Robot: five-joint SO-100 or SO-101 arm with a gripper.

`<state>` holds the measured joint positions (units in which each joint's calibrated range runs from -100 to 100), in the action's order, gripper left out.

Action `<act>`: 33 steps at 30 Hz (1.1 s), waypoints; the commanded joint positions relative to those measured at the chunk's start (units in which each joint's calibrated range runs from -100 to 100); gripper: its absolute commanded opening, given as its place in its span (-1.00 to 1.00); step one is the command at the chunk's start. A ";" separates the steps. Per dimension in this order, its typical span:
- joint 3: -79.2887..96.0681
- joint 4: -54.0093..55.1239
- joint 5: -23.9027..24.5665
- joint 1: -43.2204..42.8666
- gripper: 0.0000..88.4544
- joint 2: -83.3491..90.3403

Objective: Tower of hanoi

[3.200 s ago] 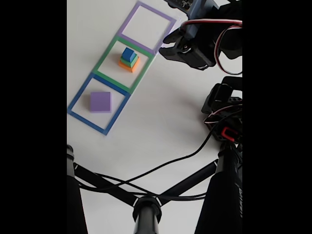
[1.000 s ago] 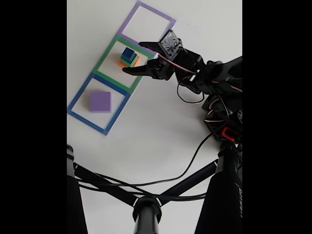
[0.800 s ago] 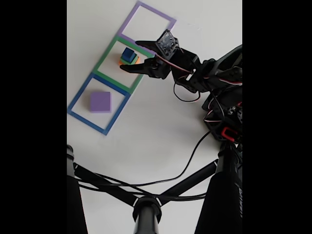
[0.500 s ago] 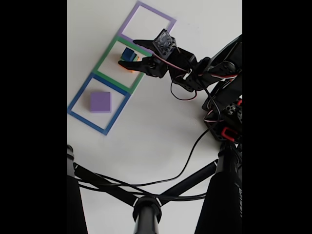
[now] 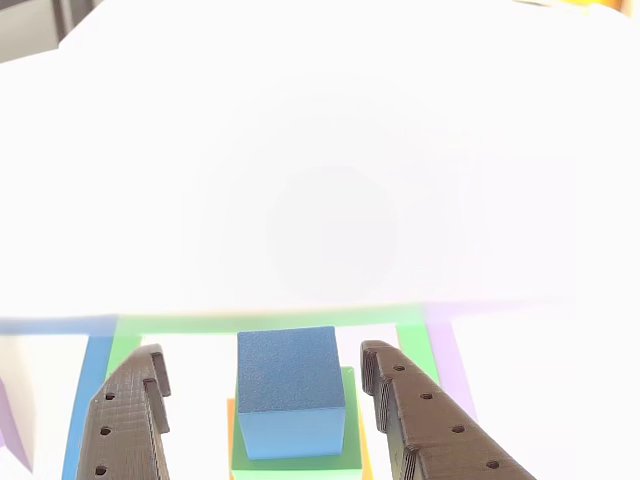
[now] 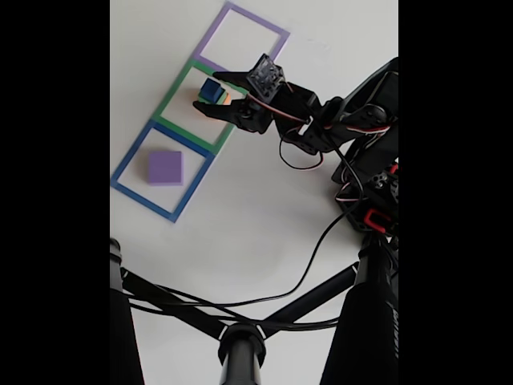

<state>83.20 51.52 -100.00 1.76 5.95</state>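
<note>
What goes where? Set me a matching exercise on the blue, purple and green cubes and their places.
Things:
1. blue cube
2. purple cube
3. green cube

Places:
A. alone inside the blue outline
B. directly under the blue cube
C. top of the stack, between the open jaws

Pairs: 1-C, 2-A, 3-B
</note>
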 commanded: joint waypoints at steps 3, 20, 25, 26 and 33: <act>-0.20 1.51 0.00 -0.80 -0.64 0.22; 0.71 1.67 0.00 -1.76 -0.87 -0.02; 0.43 1.84 0.00 -1.86 -0.90 0.22; 0.34 1.75 0.00 -1.86 -0.91 0.39; -0.02 -3.91 0.00 -1.95 -0.90 7.17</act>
<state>83.90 51.36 -100.00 0.53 6.46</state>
